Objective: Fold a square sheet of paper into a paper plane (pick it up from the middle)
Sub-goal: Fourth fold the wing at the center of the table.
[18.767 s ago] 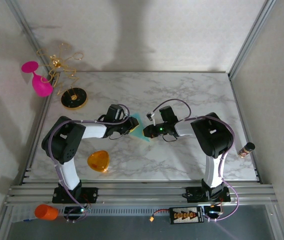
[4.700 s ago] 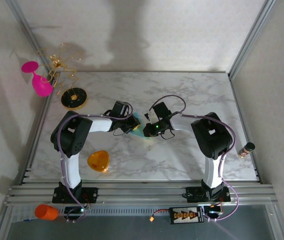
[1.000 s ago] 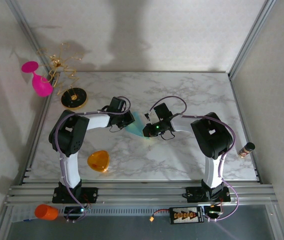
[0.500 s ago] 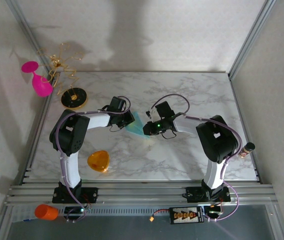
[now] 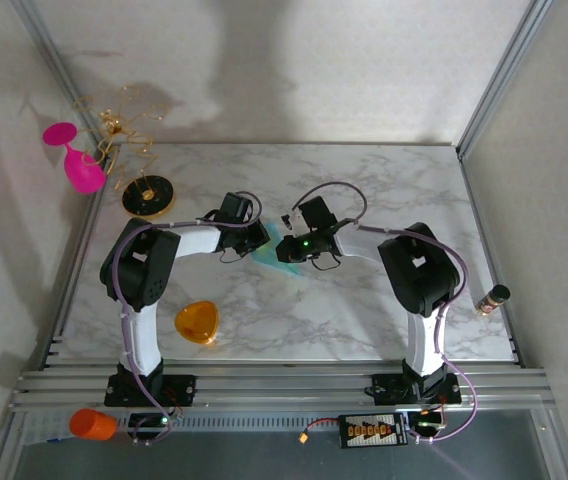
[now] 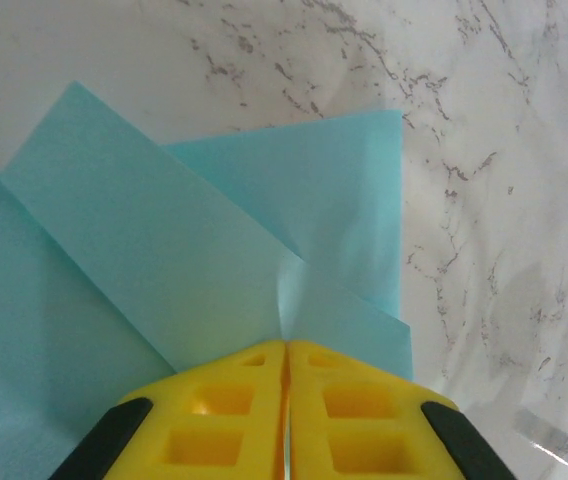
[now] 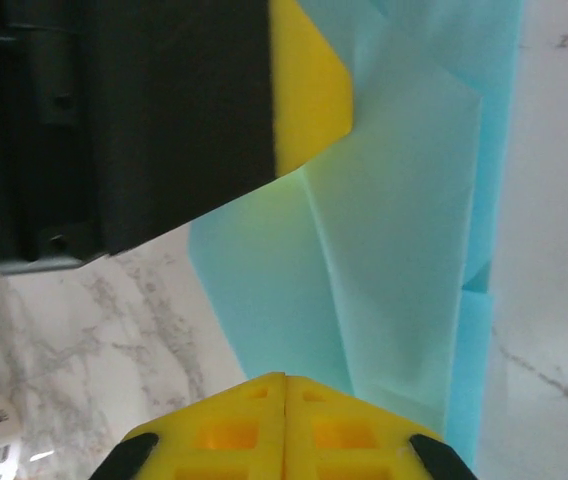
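- Left gripper point(image 6: 286, 345), mine: clenched, tips meeting on the square sheet of paper point(image 6: 194, 240).
- Right gripper point(image 7: 284, 378): clenched likewise, opposite.
- Diagonal flaps creased; dart shape, I judge, unfinished.

The left arm point(image 5: 142, 285) and right arm point(image 5: 419, 272) bend inward, wrists low. The left tool point(image 5: 257, 240) and right tool point(image 5: 286, 248) face each other, nearly touching, each with yellow fingers point(image 6: 214, 410) pressed together.
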Action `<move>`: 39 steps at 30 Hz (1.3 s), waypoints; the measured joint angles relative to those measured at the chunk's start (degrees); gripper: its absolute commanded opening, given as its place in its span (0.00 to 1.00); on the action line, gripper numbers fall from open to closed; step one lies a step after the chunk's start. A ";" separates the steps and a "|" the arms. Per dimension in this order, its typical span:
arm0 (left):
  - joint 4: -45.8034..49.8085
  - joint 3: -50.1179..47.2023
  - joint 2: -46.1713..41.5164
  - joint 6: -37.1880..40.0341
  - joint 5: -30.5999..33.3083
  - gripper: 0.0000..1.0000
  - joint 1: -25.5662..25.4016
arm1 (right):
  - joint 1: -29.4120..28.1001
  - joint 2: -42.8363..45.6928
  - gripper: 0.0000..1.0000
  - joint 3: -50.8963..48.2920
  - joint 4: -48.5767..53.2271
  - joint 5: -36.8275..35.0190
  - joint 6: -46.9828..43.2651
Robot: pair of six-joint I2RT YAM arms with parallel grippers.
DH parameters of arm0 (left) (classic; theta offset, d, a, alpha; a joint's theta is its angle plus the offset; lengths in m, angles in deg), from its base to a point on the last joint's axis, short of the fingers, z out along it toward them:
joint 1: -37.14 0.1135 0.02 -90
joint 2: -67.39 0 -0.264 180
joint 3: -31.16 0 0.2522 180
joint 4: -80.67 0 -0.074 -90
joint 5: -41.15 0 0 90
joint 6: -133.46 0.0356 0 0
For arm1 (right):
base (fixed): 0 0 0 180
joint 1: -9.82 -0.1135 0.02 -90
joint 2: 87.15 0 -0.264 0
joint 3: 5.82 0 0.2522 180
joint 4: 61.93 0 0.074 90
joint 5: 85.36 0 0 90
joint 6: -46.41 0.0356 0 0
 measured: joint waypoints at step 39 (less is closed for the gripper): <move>1.38 -0.83 -3.06 5.62 -3.93 0.06 -2.71 | 0.00 -2.99 0.06 1.53 2.43 -2.51 0.50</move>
